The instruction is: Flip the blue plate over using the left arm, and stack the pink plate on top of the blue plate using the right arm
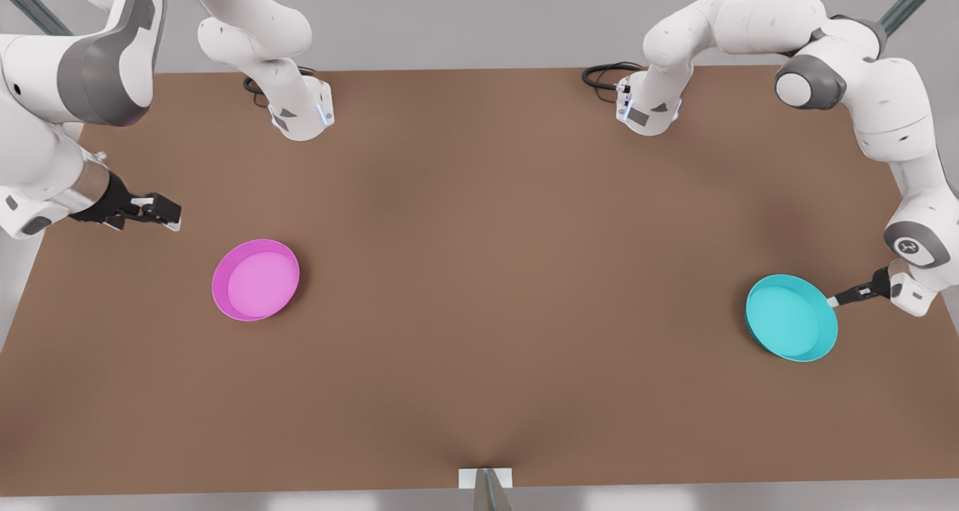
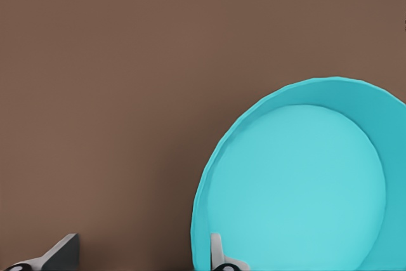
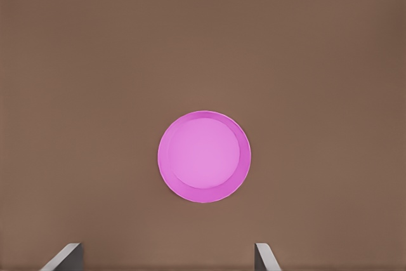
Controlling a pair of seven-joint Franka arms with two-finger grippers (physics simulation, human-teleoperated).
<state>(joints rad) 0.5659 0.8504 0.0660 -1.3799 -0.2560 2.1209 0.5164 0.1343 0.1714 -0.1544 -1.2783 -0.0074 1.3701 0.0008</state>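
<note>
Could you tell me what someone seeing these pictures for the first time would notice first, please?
Two bright dishes on the brown table: the pink plate toward the front view's left, open side up, and the blue plate toward its right. The left gripper is at the blue plate's rim with open jaws, while the right gripper waits, open, up-left of the pink plate.

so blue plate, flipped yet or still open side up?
Open side up: the blue plate shows its flat inside and raised rim. The left end effector is at its rim, fingers open and straddling the wall.
</note>
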